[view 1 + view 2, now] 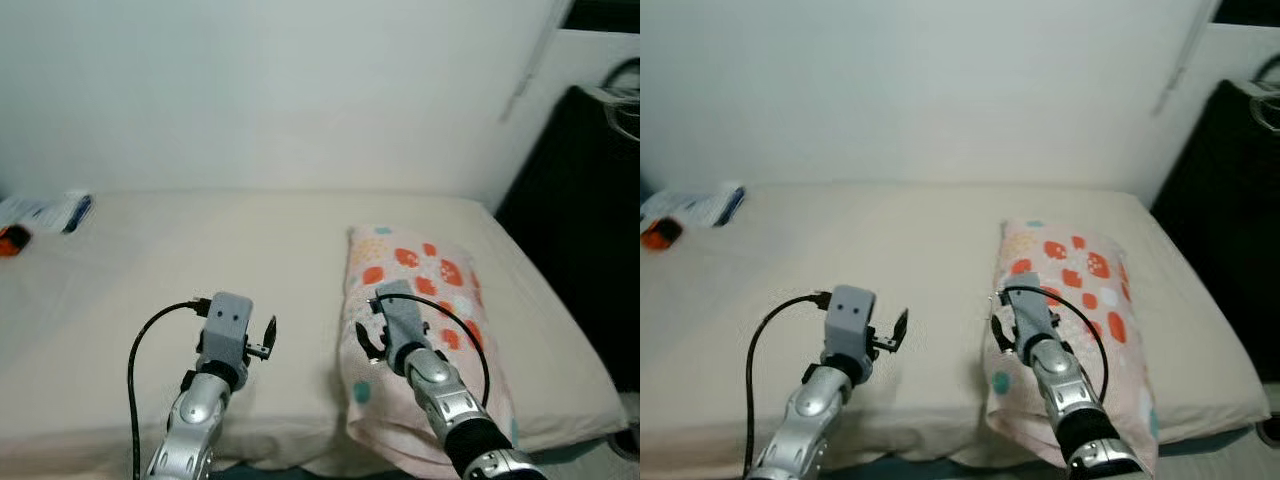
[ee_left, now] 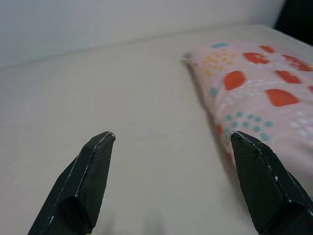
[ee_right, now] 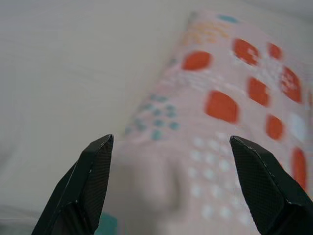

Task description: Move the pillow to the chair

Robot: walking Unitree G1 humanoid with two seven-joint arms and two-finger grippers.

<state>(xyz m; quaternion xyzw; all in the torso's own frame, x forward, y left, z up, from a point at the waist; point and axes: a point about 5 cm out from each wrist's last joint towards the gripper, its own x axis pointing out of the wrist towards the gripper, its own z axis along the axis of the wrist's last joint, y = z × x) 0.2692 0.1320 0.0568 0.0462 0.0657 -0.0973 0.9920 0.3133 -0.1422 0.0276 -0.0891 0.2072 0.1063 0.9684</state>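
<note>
Well: pink pillow [image 1: 425, 330] w/ orange, teal spots (on bed [image 1: 200, 270]); both end effectors agape, R [image 3: 171, 186] above it.

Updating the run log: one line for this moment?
pillow on bed | right hand open above pillow | left hand open beside it

Both arms forward, left tool [image 2: 172, 183] agape, right tool [image 3: 171, 183] agape

Pillow [image 1: 425, 300]: pale pink, orange-red blotches, small teal and white dots, faint yellow-orange dots at far end. Bed sheet [image 1: 200, 260]: plain cream/beige. Wall [image 1: 280, 90]: off-white. Left gripper [image 2: 173, 188] and right gripper [image 3: 171, 188] fingers: black, textured. Arms silver, grey wrist housings, black cables. Far left: blue-and-white packet [image 1: 55, 212], orange-black object [image 1: 12, 241]. Far right: black furniture [image 1: 585, 220].
</note>
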